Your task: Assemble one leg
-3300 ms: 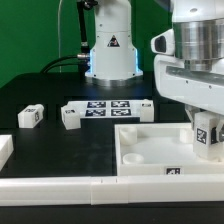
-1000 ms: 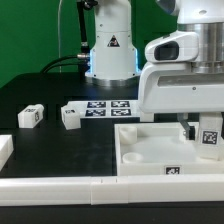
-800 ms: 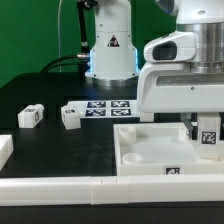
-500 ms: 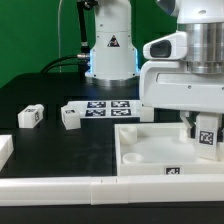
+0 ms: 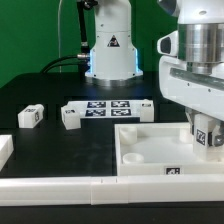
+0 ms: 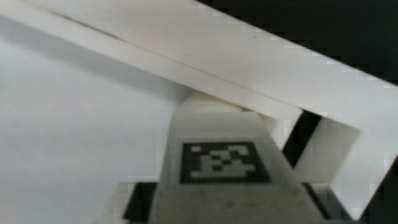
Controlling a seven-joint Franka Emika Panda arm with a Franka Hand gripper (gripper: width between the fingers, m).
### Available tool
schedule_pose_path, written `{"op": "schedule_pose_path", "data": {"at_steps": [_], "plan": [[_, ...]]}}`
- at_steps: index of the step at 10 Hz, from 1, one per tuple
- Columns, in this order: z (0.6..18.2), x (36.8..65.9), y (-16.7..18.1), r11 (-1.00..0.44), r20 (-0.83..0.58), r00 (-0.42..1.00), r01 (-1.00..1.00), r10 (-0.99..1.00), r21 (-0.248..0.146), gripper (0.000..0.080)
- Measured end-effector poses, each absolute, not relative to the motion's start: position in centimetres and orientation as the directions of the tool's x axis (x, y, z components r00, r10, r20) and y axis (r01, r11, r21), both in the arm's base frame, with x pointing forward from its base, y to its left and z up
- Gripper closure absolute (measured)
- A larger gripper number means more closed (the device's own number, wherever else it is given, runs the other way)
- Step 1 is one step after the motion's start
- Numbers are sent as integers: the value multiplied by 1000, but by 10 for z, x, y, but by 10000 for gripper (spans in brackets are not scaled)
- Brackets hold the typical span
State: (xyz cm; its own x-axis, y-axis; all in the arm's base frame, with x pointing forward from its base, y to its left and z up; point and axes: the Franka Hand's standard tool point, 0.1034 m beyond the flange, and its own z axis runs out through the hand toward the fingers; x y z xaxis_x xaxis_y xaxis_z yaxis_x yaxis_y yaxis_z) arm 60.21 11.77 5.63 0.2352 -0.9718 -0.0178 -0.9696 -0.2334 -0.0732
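My gripper (image 5: 206,138) is shut on a leg (image 5: 211,134), a small white block with a black-and-white tag. It holds the leg upright inside the large white tray (image 5: 140,133), at the tray's corner on the exterior view's right. In the wrist view the leg (image 6: 222,158) sits between the two dark fingers of the gripper (image 6: 228,205), close to the tray's raised rim (image 6: 231,68). The leg's lower end is hidden, so I cannot tell if it touches the tray floor.
Three more loose legs lie on the black table: one (image 5: 31,115) at the exterior view's left, one (image 5: 70,117) beside it, one (image 5: 143,108) behind the tray. The marker board (image 5: 105,106) lies between them. A long white bar (image 5: 60,187) runs along the front.
The hand has turned about its vertical axis with the leg in it, showing its broad side and then its narrow side again. It has stayed at the tray's right corner.
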Motion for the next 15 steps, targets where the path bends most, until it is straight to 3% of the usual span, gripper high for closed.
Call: {"op": "schedule_pose_path", "data": {"at_steps": [2, 4, 5, 6, 8, 10, 13, 15], "plan": [[56, 602, 117, -23, -31, 25, -997, -999, -70, 528], [56, 603, 117, 99, -51, -95, -993, -994, -68, 528], [56, 602, 118, 121, -56, -117, -990, -992, -67, 422], [56, 602, 118, 96, -54, -93, -993, -994, -68, 422], [56, 602, 119, 55, -54, -51, -996, -997, -70, 188], [56, 600, 127, -185, -42, 189, -980, -981, -80, 158], [54, 600, 126, -613, -2, 616, -785, -788, -87, 150], [54, 601, 122, -773, 17, 775, -629, -632, -83, 150]]}}
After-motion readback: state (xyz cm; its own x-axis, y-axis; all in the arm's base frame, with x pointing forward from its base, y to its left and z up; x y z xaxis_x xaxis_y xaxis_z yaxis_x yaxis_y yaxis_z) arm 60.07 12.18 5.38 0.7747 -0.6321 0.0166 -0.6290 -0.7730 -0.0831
